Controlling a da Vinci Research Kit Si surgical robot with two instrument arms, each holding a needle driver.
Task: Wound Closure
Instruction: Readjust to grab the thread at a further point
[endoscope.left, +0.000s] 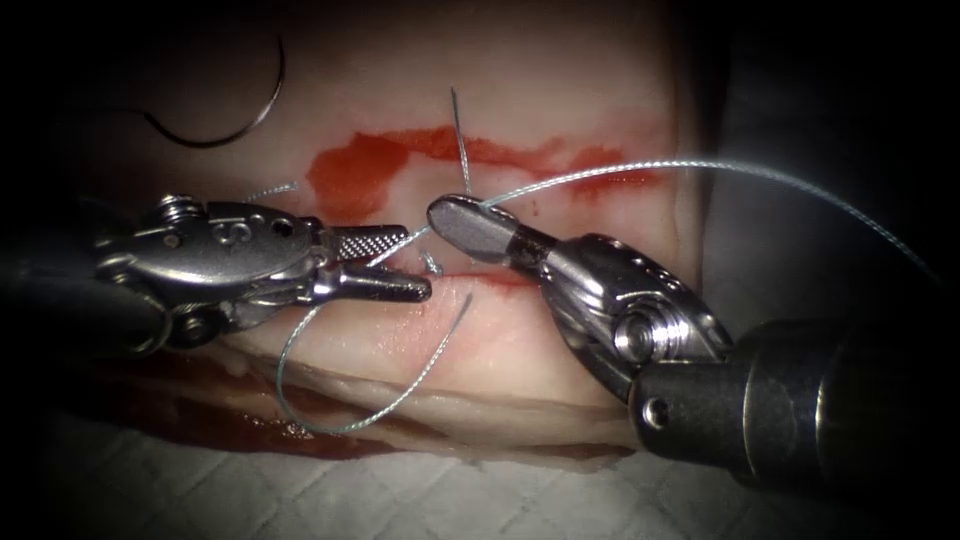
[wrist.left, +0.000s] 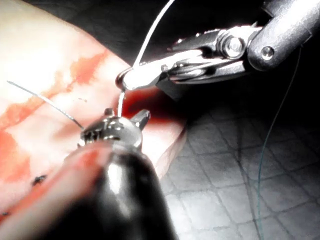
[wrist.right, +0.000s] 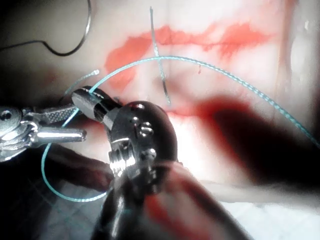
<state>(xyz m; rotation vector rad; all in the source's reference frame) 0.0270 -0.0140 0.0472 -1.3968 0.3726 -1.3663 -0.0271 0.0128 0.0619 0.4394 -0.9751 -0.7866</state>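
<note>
Left tool (endoscope.left: 385, 265): we see fingers wide, empty, left of cut (endoscope.left: 480, 150).
Right tool (endoscope.left: 470, 225): fingers clamp thread (endoscope.left: 600, 172).
Needle (endoscope.left: 225, 125): free on tissue (endoscope.left: 560, 80), upper left of cut.

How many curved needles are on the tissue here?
1. The needle lies free on the tissue, upper left of the cut, held by neither end effector. More may be hidden under the tools.

Silver wristed tools (endoscope.left: 375, 262), serrated jaws, dark shafts (endoscope.left: 790, 405), screws
</note>
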